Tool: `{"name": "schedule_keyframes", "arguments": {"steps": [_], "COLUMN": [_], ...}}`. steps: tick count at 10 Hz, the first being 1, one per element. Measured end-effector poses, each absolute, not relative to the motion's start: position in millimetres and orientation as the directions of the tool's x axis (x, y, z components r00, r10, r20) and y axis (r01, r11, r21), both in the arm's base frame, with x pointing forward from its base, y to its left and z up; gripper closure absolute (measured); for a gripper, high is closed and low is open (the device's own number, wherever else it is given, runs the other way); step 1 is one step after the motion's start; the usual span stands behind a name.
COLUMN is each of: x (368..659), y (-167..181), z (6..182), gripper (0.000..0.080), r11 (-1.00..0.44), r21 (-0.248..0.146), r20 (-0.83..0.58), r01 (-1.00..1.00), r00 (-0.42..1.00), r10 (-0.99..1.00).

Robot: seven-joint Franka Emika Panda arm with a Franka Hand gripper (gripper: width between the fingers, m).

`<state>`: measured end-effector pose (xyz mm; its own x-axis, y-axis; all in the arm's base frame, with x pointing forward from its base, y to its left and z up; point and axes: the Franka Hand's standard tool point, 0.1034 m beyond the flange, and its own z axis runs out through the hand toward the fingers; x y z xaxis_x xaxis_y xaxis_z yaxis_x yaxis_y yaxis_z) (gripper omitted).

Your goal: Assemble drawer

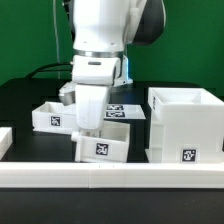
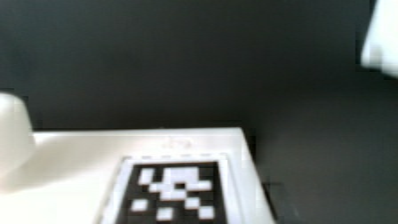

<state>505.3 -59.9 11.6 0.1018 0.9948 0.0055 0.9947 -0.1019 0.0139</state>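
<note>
A small white open drawer with a black marker tag hangs tilted at the front middle of the black table. My gripper is down on its upper edge and looks shut on it; the fingertips themselves are hidden. In the wrist view the same drawer fills the lower part of the picture, very close, tag facing the camera. The tall white drawer box stands at the exterior view's right. A low open white drawer tray sits at the exterior view's left, behind the arm.
The marker board lies flat behind the small drawer, between tray and box. A white rail runs along the table's front edge. A white piece shows at the exterior view's far left.
</note>
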Motion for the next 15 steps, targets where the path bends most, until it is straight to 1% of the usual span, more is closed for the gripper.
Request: {"name": "schedule_keyframes", "arguments": {"steps": [2, 5, 8, 10, 14, 15], "x": [504, 503, 516, 521, 520, 524], "y": [-69, -67, -44, -36, -38, -36], "z": [10.9, 9.4, 10.2, 10.6, 8.7, 8.2], "gripper": [0.0758, 0.0758, 0.0758, 0.0758, 0.0758, 0.0758], "r11": [-0.108, -0.104, -0.073, -0.054, -0.055, -0.058], "r21": [0.014, 0.012, -0.002, -0.003, -0.005, -0.006], "r20": [0.048, 0.053, 0.053, 0.058, 0.058, 0.060], "r01": [0.994, 0.995, 0.997, 0.999, 0.998, 0.998], "r00": [0.108, 0.103, 0.074, 0.054, 0.055, 0.058], "r10": [0.993, 0.993, 0.996, 0.997, 0.997, 0.997]}}
